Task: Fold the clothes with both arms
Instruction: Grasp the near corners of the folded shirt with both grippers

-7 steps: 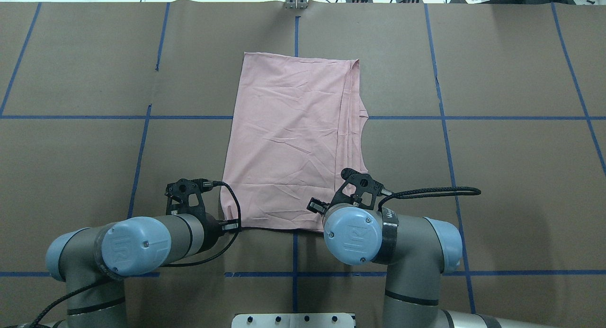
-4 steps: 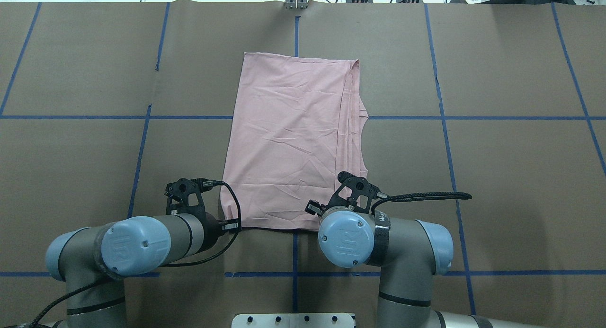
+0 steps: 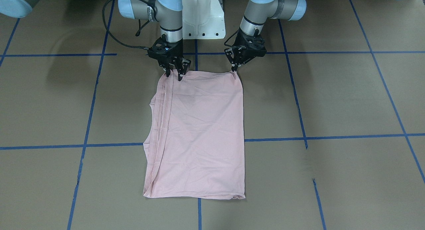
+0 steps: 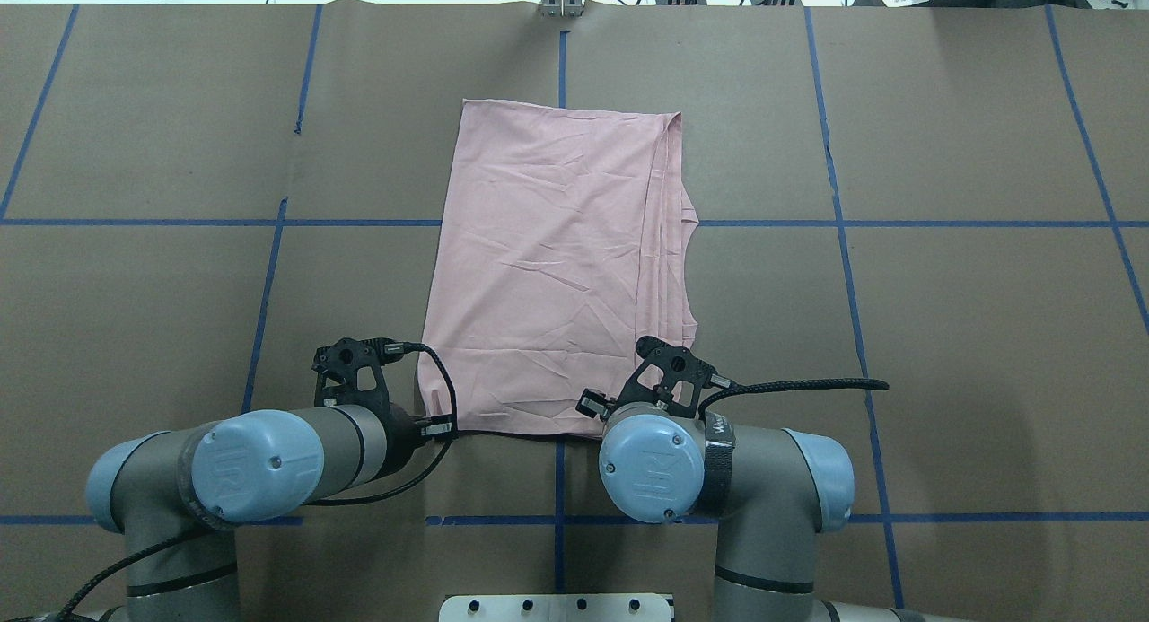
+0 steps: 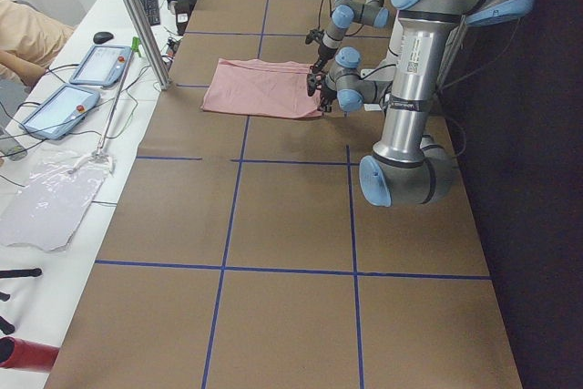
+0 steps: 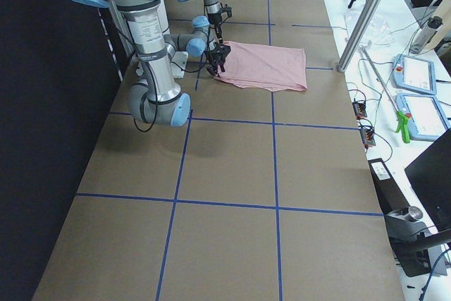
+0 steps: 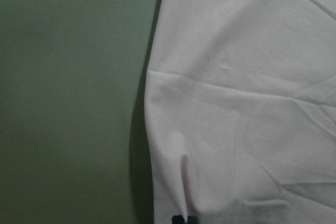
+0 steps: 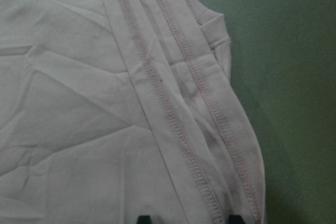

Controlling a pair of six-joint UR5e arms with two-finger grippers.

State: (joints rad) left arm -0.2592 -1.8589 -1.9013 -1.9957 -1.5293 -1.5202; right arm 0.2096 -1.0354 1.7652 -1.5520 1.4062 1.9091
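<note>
Shows a pale pink shirt (image 4: pixel 548 272) lying flat at the middle of the brown counter (image 4: pixel 942 335), plain side up, folded lengthwise into a tall rectangle. Covers the crossing of two blue tape lines (image 4: pixel 269 223), with one short edge just in front of the robot and the other toward the operators' side. Carries stacked, stitched hems in long strips down the robot's right side, with a curved edge poking out past the fold there. Catches the left arm (image 4: pixel 260 460) reaching down to the near left corner, its left claw (image 3: pixel 235 70) pressed together on the shirt and pinching up a small ridge of cloth between the fingertips (image 7: pixel 181 219). Finds the right arm (image 4: pixel 718 469) bent over the near right corner, its right claw (image 3: pixel 175 75) spread wide, tips pointed down at the near edge on either side of the layered hems; cannot tell whether touching the cloth. Leaves the rest of the shirt lightly creased and resting on the counter. Includes the white base (image 3: pixel 202 14) between the two arms and, in the left side view, two tablets (image 5: pixel 100 66) beside the counter.
</note>
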